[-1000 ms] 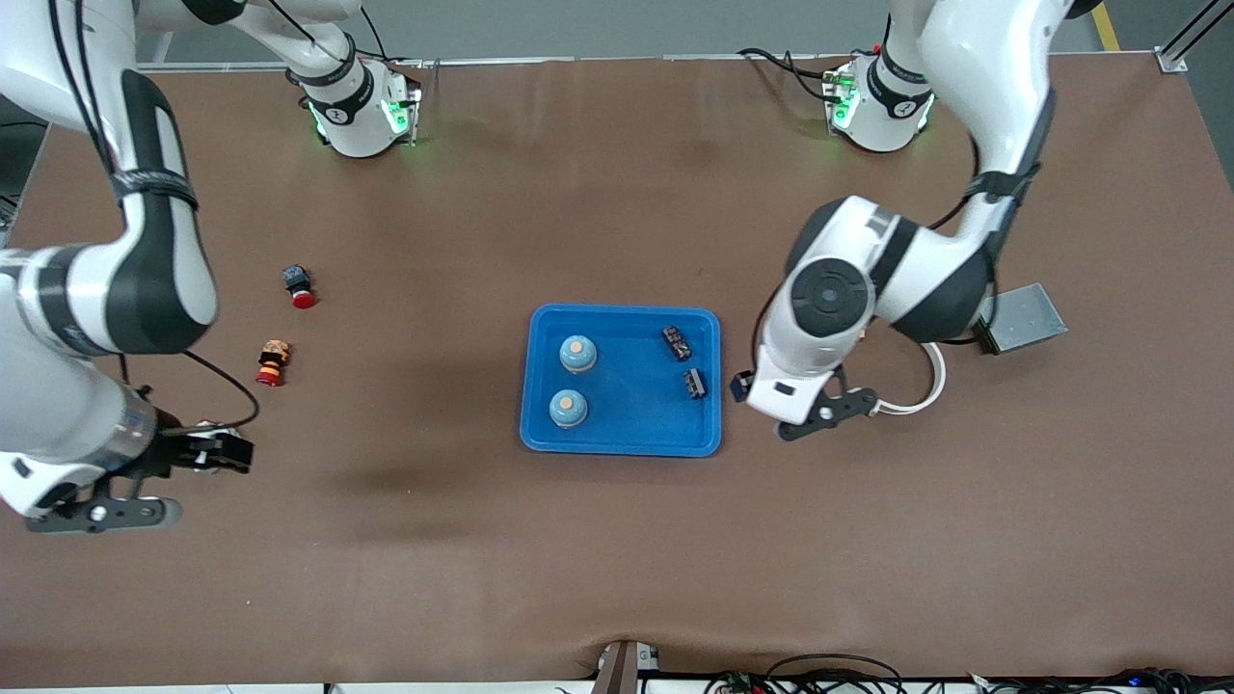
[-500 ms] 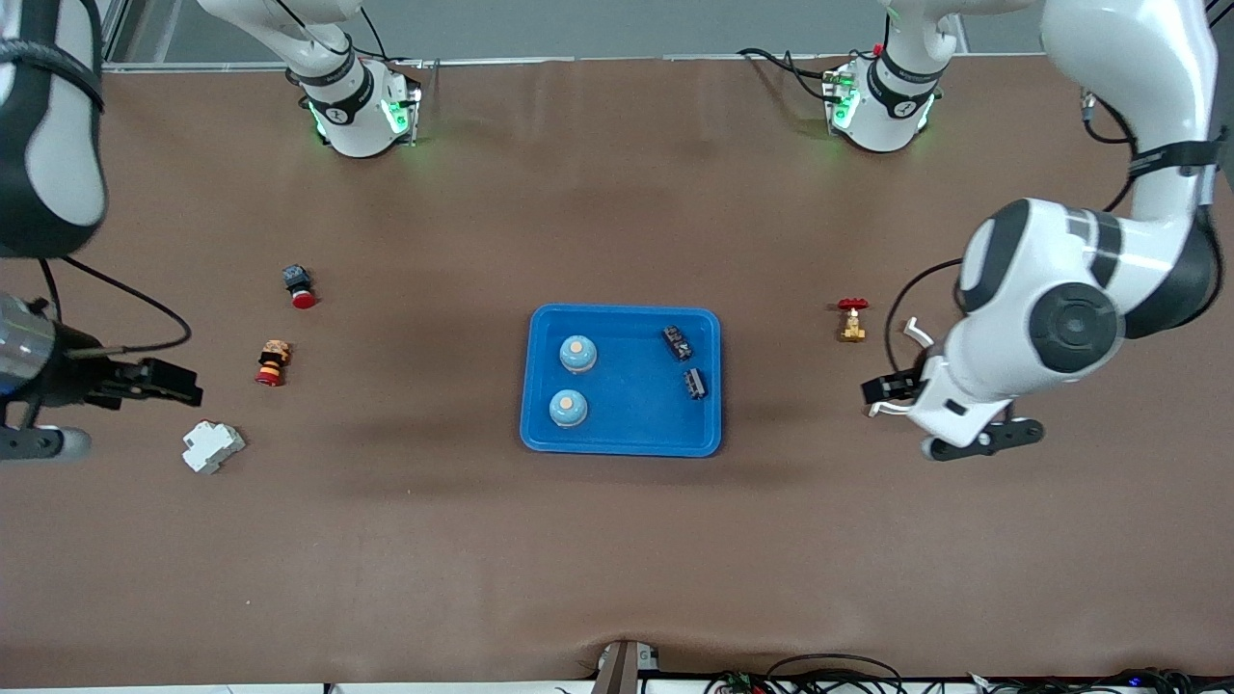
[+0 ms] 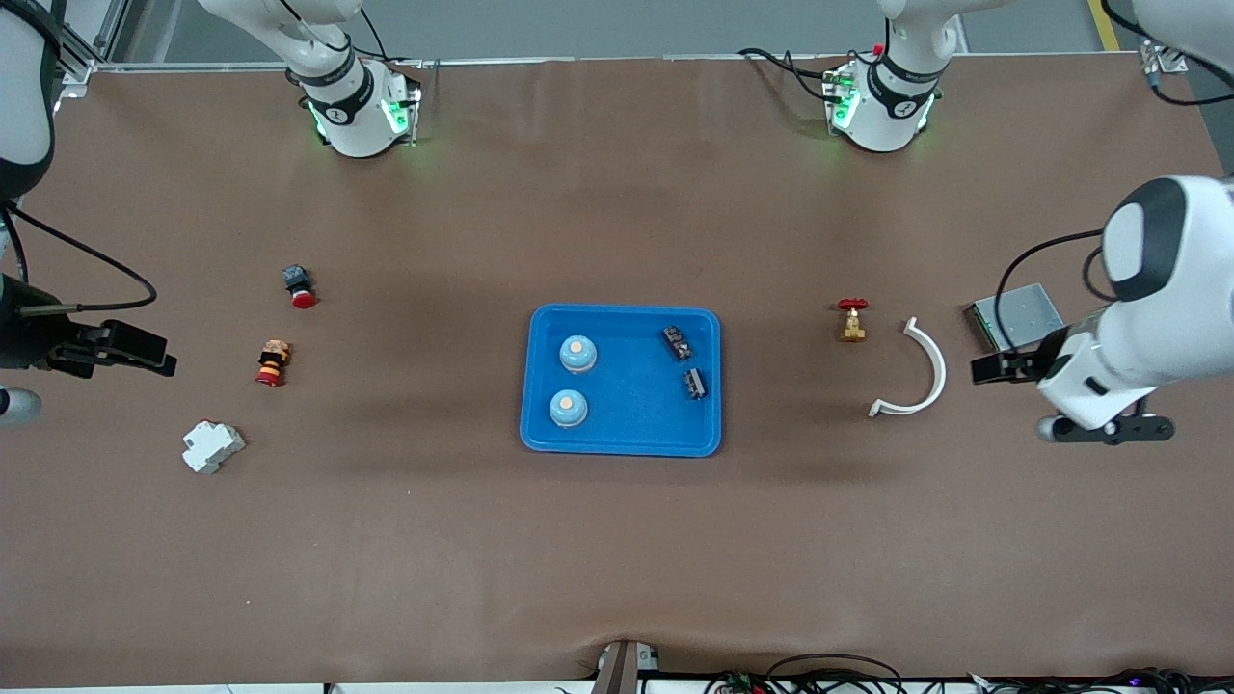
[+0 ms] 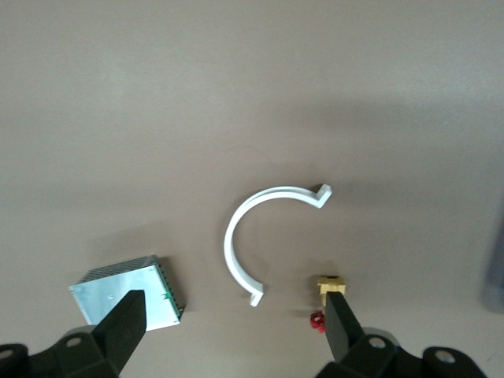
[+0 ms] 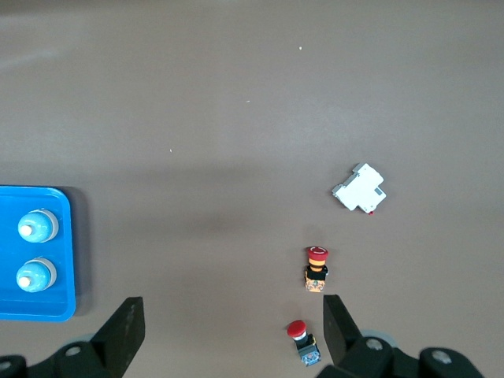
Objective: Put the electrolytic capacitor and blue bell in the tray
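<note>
The blue tray (image 3: 622, 434) lies mid-table. In it stand two blue bells (image 3: 577, 354) (image 3: 568, 408) and, toward the left arm's end, two small dark capacitors (image 3: 677, 342) (image 3: 694, 384). The right wrist view shows the tray's edge (image 5: 35, 303) with both bells (image 5: 37, 227). My left gripper (image 3: 993, 368) hangs open and empty over the table's left-arm end, well apart from the tray; its own view shows its wide gap (image 4: 232, 327). My right gripper (image 3: 145, 352) is open and empty over the right-arm end (image 5: 228, 331).
Near the left gripper lie a white curved piece (image 3: 916, 371), a red-handled brass valve (image 3: 852, 320) and a metal box (image 3: 1019, 316). At the right arm's end are two red push buttons (image 3: 299, 285) (image 3: 273, 362) and a white breaker (image 3: 212, 446).
Both arms have swung outward from the middle toward their ends of the table. This uncovered the valve, the white curved piece and the breaker. The tray's contents have not moved.
</note>
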`<state>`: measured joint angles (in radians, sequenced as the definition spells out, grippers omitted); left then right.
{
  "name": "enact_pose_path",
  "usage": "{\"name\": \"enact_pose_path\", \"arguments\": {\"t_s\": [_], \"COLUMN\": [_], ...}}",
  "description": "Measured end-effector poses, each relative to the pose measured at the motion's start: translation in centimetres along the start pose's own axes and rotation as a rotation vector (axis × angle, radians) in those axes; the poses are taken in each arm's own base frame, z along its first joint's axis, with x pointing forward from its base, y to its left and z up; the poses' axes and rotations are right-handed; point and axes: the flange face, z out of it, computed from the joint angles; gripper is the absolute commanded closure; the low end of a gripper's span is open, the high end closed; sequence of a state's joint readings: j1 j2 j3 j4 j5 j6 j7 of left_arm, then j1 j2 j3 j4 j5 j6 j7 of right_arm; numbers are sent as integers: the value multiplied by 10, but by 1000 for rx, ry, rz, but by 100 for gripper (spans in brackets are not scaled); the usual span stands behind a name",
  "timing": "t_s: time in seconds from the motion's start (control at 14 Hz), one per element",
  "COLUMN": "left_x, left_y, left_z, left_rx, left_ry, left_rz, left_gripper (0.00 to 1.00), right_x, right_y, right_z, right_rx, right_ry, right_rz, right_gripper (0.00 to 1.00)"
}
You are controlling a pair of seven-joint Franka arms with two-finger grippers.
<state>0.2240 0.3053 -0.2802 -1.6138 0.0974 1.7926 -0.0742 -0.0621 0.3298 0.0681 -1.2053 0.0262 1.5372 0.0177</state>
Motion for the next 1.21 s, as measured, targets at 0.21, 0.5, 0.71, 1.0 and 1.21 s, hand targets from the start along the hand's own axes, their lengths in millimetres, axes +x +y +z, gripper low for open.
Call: {"name": "enact_pose_path", "arguments": {"t_s": [0.21, 0.5, 0.71, 1.0, 1.21], "left_x": [-34, -75, -83, -83, -83], "left_y": [12, 31, 47, 47, 47], "left_z": [-38, -96, -132, -146, -150], "left_rx": [4, 2, 2, -1, -2], "left_ry": [72, 162, 232, 260, 267], "left_rz": [5, -9, 7, 7, 7], "left_gripper": [0, 0, 0, 0, 0], "right_x": [-16, -38, -48, -59, -70], "right_y": [-7, -22, -28, -24, -23], "right_z": [-11, -16, -18, -16, -15], "right_rx": [-3, -9, -14, -16, -18], "right_ry": [1, -12, -16, 4, 6], "right_rz": [11, 22, 26, 35, 37], "right_gripper": [0, 0, 0, 0, 0]}}
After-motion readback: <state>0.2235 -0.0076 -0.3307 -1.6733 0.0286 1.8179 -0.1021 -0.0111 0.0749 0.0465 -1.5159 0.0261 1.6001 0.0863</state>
